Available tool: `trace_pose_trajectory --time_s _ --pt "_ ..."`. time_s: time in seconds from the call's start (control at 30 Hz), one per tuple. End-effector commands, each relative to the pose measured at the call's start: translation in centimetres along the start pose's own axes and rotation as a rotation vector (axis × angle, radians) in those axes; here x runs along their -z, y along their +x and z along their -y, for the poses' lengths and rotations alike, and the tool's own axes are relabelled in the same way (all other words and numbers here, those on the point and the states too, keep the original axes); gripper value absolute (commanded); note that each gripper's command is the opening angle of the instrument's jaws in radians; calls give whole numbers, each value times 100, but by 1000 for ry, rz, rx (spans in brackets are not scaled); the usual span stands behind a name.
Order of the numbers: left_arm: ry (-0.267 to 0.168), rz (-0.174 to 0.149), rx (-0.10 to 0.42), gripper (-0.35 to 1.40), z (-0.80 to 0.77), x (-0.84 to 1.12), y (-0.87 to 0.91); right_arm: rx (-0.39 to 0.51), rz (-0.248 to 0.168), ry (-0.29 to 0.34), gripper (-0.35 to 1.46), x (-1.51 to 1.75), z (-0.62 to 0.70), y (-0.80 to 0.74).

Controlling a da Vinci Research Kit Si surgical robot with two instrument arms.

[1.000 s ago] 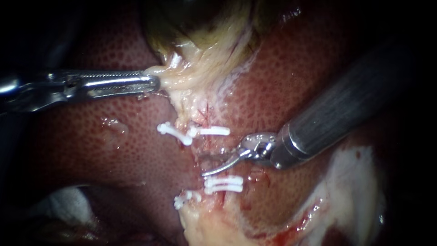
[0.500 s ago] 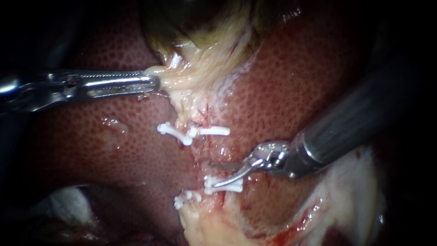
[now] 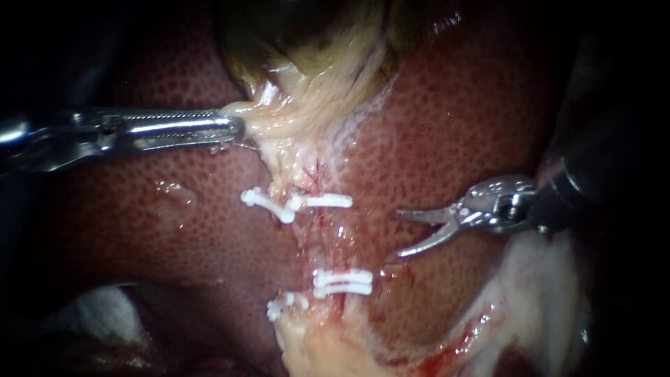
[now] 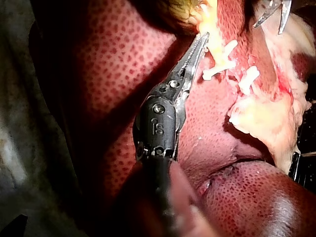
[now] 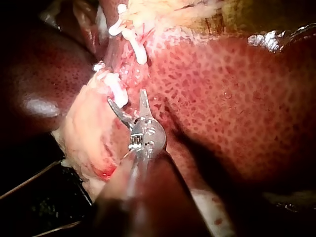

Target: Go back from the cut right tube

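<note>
The right instrument (image 3: 399, 234) hangs over the liver (image 3: 453, 119). Its tool is spread, two curved blades apart and holding nothing, near the cut right tube (image 3: 328, 237). That tube lies between a white clip (image 3: 328, 201) above and a pair of clips (image 3: 342, 281) below. The left instrument (image 3: 234, 128) has its tool pinching pale tissue (image 3: 279, 119) under the gallbladder (image 3: 300, 35).

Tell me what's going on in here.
The left instrument has its pincer shut on pale tissue just under the gallbladder. The right instrument, pincer open and empty, hangs over the liver. It is off to the side of the white clips and touches none of them. The clips sit in an upper and a lower group with a gap between.
</note>
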Motion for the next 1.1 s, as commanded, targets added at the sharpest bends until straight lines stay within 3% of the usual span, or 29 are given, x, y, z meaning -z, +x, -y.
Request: trace_pose_trajectory --time_s 0.03,0.27,0.77,0.93,1.1 --pt "0 0 0 -35 0 0 0 7 -7 -7 143 2 3 3" --pt "0 0 0 -35 0 -1 0 45 -31 -43 143 15 19 18" --pt "7 -2 -4 -35 1 -12 -8 188 -62 -118 143 52 28 44" --pt "4 -5 -10 -35 -3 -30 -20 197 -72 -118 143 57 31 49" --pt "-12 22 -24 -35 -6 -62 -41 197 -72 -118 143 57 30 49"
